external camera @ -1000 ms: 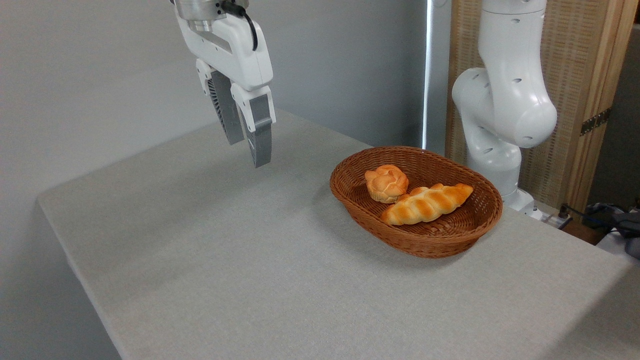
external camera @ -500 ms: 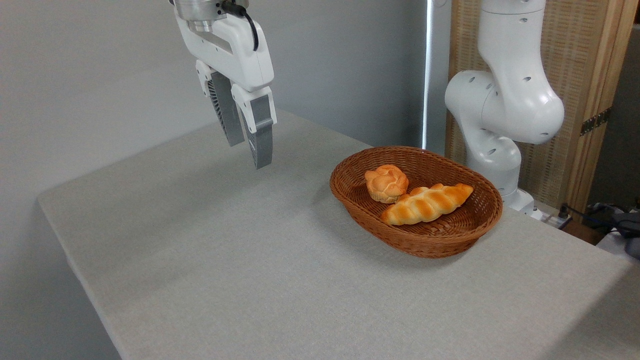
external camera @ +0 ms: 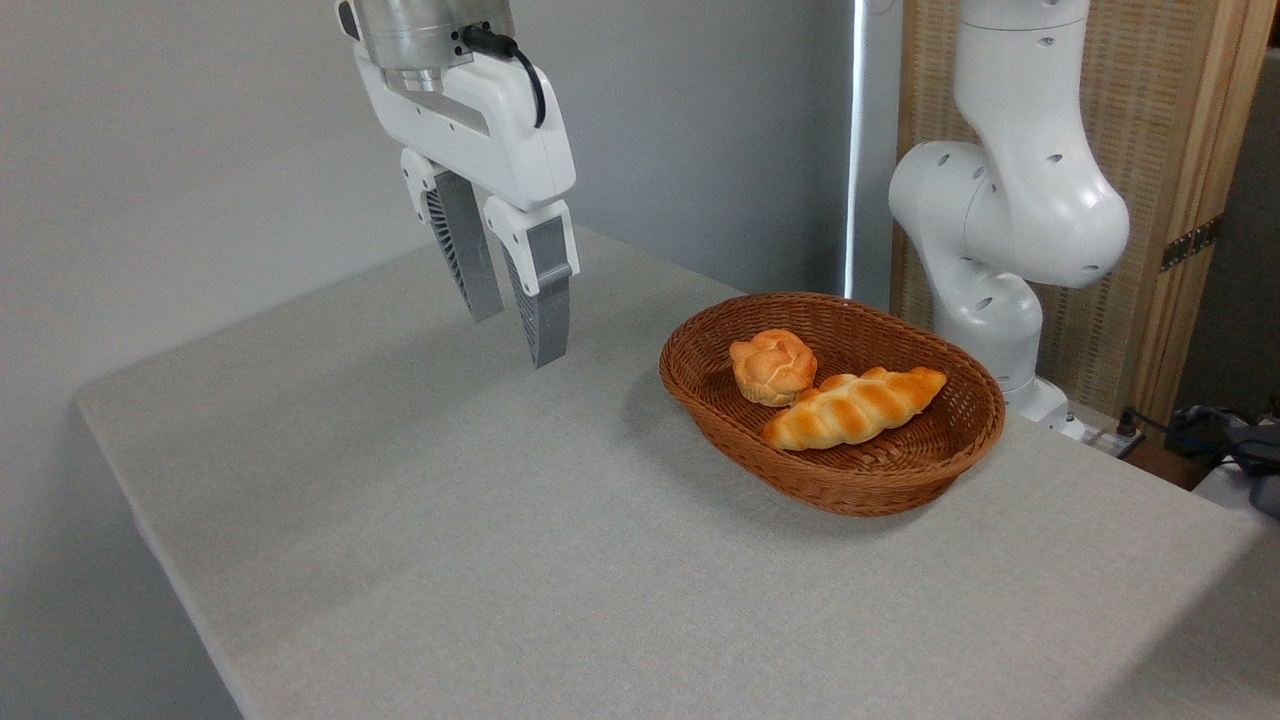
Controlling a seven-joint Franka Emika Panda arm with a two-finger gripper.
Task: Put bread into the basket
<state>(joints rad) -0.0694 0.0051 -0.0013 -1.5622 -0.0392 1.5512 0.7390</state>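
The long braided bread lies inside the oval reddish-brown wicker basket, slanting from lower left to upper right. Beside it in the basket, touching its upper left side, rests a small round knotted bun. My gripper hangs in the air above the table, well to the left of the basket. It is open, with nothing between its grey ribbed fingers.
The grey cloth-covered table has edges at the left and back. The arm's white base column rises just behind the basket at the right. A wooden screen stands behind it, and cables lie at the far right.
My gripper has moved a little to the right and downward, toward the basket. The bread, bun and basket have not moved.
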